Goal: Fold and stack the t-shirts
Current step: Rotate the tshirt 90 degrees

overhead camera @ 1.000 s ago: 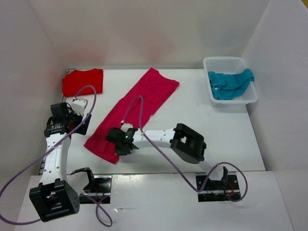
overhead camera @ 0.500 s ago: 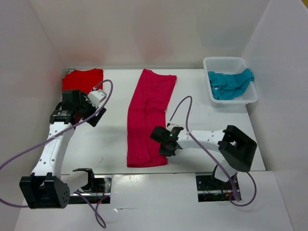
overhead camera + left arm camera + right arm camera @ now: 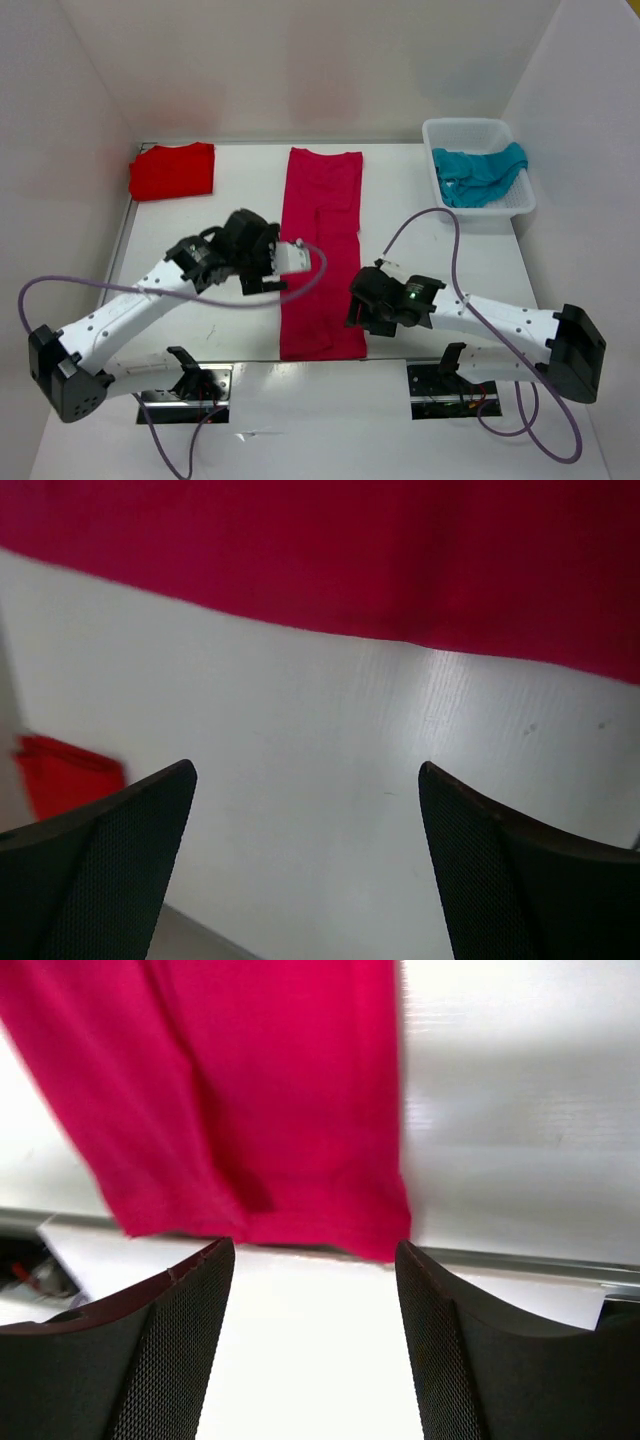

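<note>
- We see the crimson-pink shirt [image 3: 322, 250] lying flat in the middle of the table [image 3: 440, 250] as a long, narrow strip, apparently doubled lengthwise already.
- Its long axis runs almost straight up and down the top view. One short end sits near the table's back edge at upper centre, and the other reaches the near edge at bottom centre. We cannot tell which end carries the collar.
- We judge it light, soft and limp. It will sag, crease and drag on the table rather than hold any shape, and a one-sided pull would skew it.
- We think the best hold is a pinch through all layers at the two corners of one short end, one tool per corner, so the strip can be carried over itself evenly.
- The left tool [image 3: 307, 770] hovers over bare table just left of the strip's long edge, fingers spread wide with nothing between them.
- The right tool [image 3: 315, 1245] is near the strip's lower right corner, fingers apart and empty, with the fabric lying free beyond them.
- The red shirt [image 3: 172, 170] rests folded at the upper left.
- The teal shirt [image 3: 478, 172] sits crumpled in the white basket [image 3: 468, 127] at the upper right, not yet folded.
</note>
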